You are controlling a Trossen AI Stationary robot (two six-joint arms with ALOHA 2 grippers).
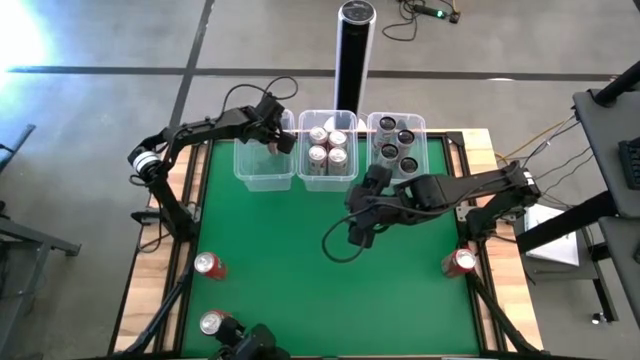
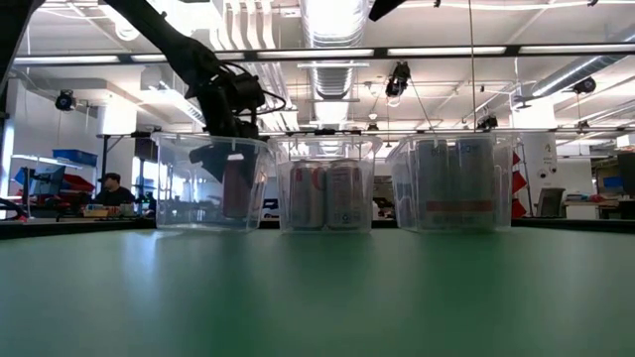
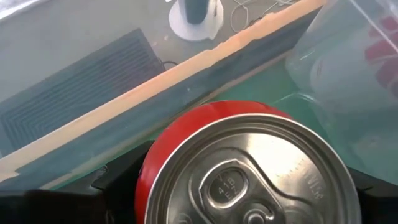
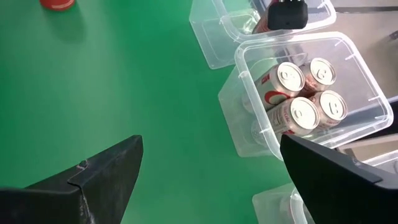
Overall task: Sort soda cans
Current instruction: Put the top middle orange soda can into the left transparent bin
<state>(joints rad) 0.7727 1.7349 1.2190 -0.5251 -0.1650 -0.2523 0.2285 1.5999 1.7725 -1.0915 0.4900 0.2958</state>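
A: Where is the left arm?

B: It reaches from the bench's left edge toward the far side, elbow bent, and its left tool (image 1: pixel 277 133) dips into the left tub (image 1: pixel 262 176). The tool is clamped on a red can (image 3: pixel 245 168), held upright; the wrist view looks straight down on its shiny silver top with the pull tab. From the low view the can hangs inside the clear tub wall (image 2: pixel 211 183).

A: And the right arm?

B: It stretches from the right edge across the green mat, folded low, with the right tool (image 1: pixel 358 228) over the middle of the bench (image 1: pixel 300 270), just in front of the middle tub (image 1: pixel 328 148). Its dark fingers stand wide apart, holding nothing.

A: What about the other cans?

B: Four silver-bodied cans with red print (image 4: pixel 303 93) stand packed together in the middle tub, a clear rectangular plastic box with rounded corners. Dark cans (image 1: pixel 397 140) fill the right tub (image 1: pixel 397 122). Three red cans stand loose on the mat: one near the left edge (image 1: pixel 208 264), one at the near left corner (image 1: pixel 213 322), and one at the right edge (image 1: pixel 460 262).

A: Anything behind?

B: A tall black post (image 1: pixel 354 45) with a silver cap beyond the tubs.
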